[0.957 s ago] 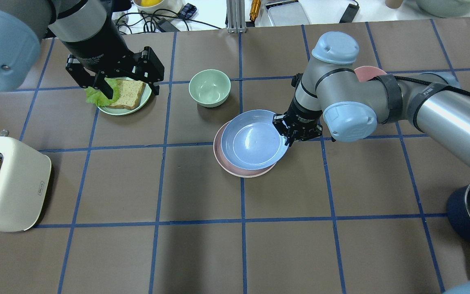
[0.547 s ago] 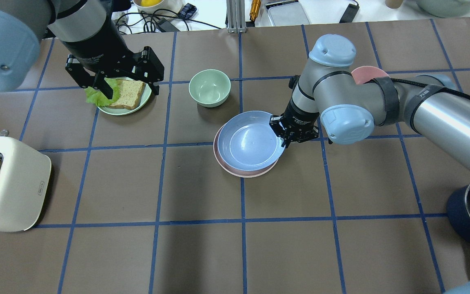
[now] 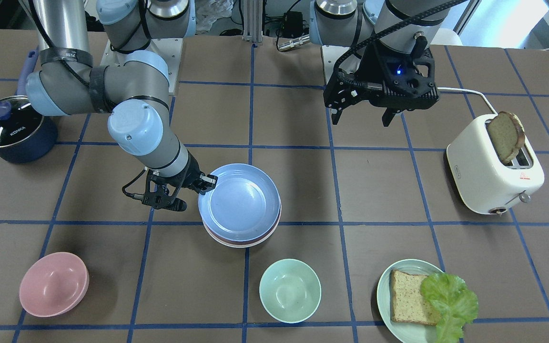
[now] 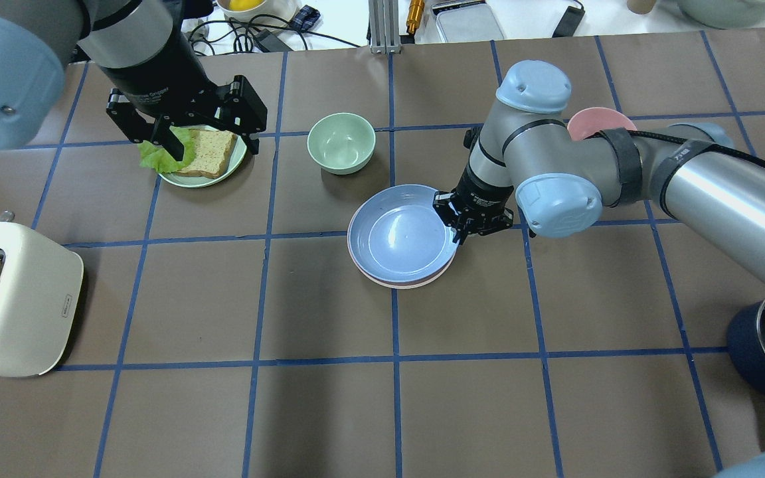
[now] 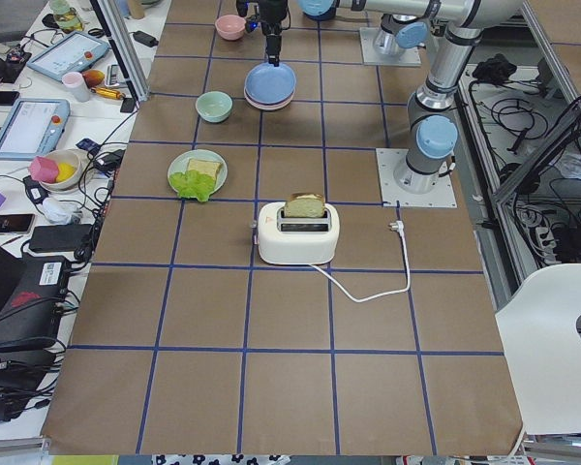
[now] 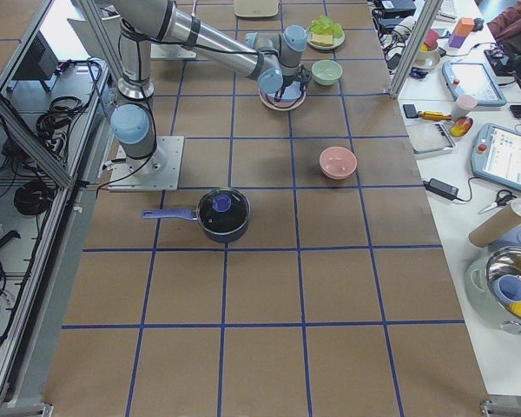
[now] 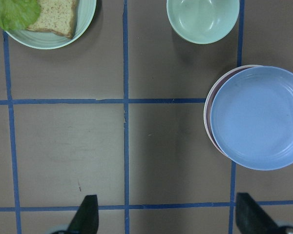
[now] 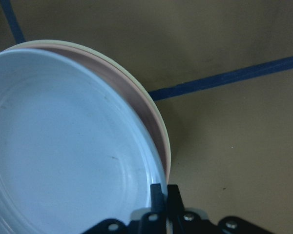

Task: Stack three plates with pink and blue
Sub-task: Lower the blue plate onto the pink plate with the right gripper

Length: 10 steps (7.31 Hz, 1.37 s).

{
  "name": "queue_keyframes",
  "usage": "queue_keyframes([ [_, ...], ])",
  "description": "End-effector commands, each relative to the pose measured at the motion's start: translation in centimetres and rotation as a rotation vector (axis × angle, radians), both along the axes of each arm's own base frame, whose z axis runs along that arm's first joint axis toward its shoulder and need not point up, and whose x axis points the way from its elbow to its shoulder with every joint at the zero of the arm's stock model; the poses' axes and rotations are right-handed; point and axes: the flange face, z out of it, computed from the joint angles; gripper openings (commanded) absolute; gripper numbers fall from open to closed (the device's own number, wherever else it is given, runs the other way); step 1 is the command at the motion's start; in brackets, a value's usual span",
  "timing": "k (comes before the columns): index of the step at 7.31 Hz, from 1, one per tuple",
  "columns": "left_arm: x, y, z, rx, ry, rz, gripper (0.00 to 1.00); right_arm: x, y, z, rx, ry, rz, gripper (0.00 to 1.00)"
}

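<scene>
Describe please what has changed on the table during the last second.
The right gripper, still shut on the blue plate at its rim, carried it toward the robot's left, so it is now nearly centred over the pink plate instead of overhanging on the right. It has not let go. The left gripper, open above bare table, the mint bowl and the toaster stayed as they were.

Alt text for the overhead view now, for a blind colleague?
The right gripper pinches the rim of the light blue plate, which lies atop the pink plate mid-table. The left gripper hangs open above bare table, beside the mint-green plate of bread and lettuce; a mint bowl stands between.
</scene>
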Motion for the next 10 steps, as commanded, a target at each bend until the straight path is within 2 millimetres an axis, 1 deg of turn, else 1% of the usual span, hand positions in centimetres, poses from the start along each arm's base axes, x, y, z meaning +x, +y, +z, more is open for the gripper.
queue_keyframes([
  [1, 0.0, 0.0, 0.1, 0.0, 0.0, 0.001, 1.0, 0.1, 0.0, -0.1, 0.004, -0.01, -0.001, 0.0],
  [5, 0.0, 0.0, 0.1, -0.002, 0.0, 0.0, 1.0, 0.1, 0.0, -0.3, 0.008, -0.01, 0.001, 0.0],
  [7, 0.0, 0.0, 0.1, -0.002, 0.0, 0.0, 1.0, 0.1, 0.0, -1.0, 0.022, -0.008, -0.001, 0.0],
  [8, 0.0, 0.0, 0.1, -0.002, 0.0, 0.0, 1.0, 0.1, -0.1, -1.1, 0.025, -0.008, -0.001, 0.09],
  [9, 0.0, 0.0, 0.1, -0.002, 0.0, 0.0, 1.0, 0.1, -0.1, -1.1, 0.025, -0.008, -0.001, 0.28],
  [10, 0.0, 0.0, 0.1, 0.0, 0.0, 0.0, 1.0, 0.2, -0.2, -1.0, 0.021, -0.008, -0.001, 0.56],
])
